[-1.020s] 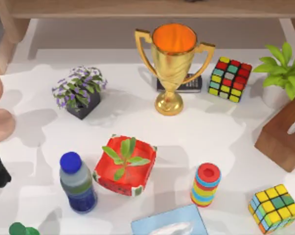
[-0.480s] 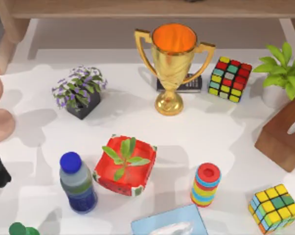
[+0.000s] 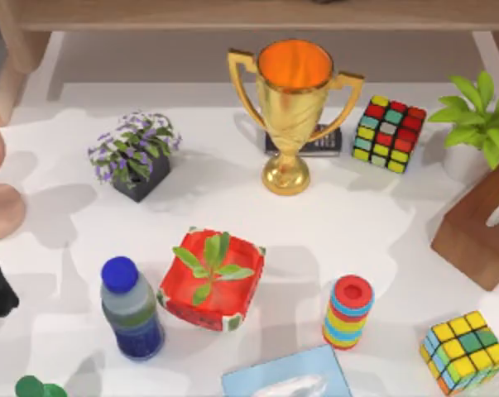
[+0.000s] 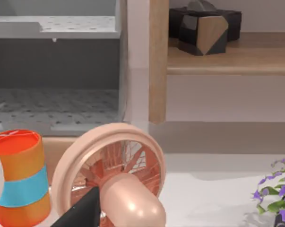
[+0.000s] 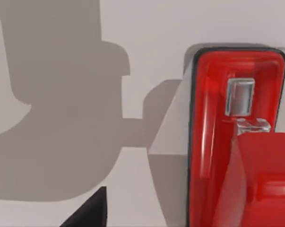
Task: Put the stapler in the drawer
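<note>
- Right wrist view: stapler (image 5: 241, 142) sits close under the camera on the bare white table (image 5: 147, 56). A dark finger tip (image 5: 88, 213) of the right gripper pokes in at the frame edge, clear of the stapler; can't tell if that gripper is open or closed. Nothing is touching the stapler.
- Handling, my read: rigid, light, glossy shell, so likely slippery. The top hinges, so squeezing top to bottom may flex it. Better to pinch across the two long sides, near mid-length, on the lower body rather than the sloped cap.
- Orientation: long axis runs up-down in the right wrist view. The silver metal part (image 5: 240, 97) sits toward the rounded end away from the camera; the raised red block is at the near end. Can't map this to table sides.
- Left wrist view: pink fan (image 4: 116, 175) and an orange-blue can (image 4: 19, 177) up close. Beyond them, a grey open drawer compartment (image 4: 55, 109) in the wooden unit.
- Left gripper: a dark finger (image 4: 83, 215) shows by the fan; open/closed unknown.
- Top view: trophy (image 3: 292, 107) stands far back.
</note>
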You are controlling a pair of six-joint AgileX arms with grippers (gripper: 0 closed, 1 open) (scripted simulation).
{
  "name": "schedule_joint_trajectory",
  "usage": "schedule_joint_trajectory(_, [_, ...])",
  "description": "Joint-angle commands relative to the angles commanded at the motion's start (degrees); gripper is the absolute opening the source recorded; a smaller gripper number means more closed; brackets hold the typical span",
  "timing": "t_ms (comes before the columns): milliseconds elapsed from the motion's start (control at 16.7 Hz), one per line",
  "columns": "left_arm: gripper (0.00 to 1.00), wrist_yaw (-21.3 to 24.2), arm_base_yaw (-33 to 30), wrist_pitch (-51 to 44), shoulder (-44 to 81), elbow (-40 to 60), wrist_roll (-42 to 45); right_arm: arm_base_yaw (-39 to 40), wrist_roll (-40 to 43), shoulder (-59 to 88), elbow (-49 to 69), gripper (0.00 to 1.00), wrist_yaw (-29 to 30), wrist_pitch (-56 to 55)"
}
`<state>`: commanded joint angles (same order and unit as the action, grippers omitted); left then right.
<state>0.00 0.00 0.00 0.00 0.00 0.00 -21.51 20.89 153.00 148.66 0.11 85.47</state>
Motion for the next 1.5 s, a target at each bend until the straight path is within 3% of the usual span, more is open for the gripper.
schedule_joint_trajectory(420, [1.00,0.0,0.0,0.0,0.0,0.0,0.0,-0.4,2.6,-4.3,-4.3,1.00,-1.5,-2.5])
schedule_joint_trajectory(720, [1.00,0.0,0.0,0.0,0.0,0.0,0.0,-2.3,10.7,-16.2,-16.1,1.00,-6.1,-16.8])
schedule_joint_trajectory(1020, [1.00,0.0,0.0,0.0,0.0,0.0,0.0,-9.5,21.6,-27.6,-32.8,1.00,-11.5,-43.3])
schedule_joint_trajectory(1500, [1.00,0.0,0.0,0.0,0.0,0.0,0.0,-25.3,41.2,-38.8,-67.0,1.00,-21.0,-97.4])
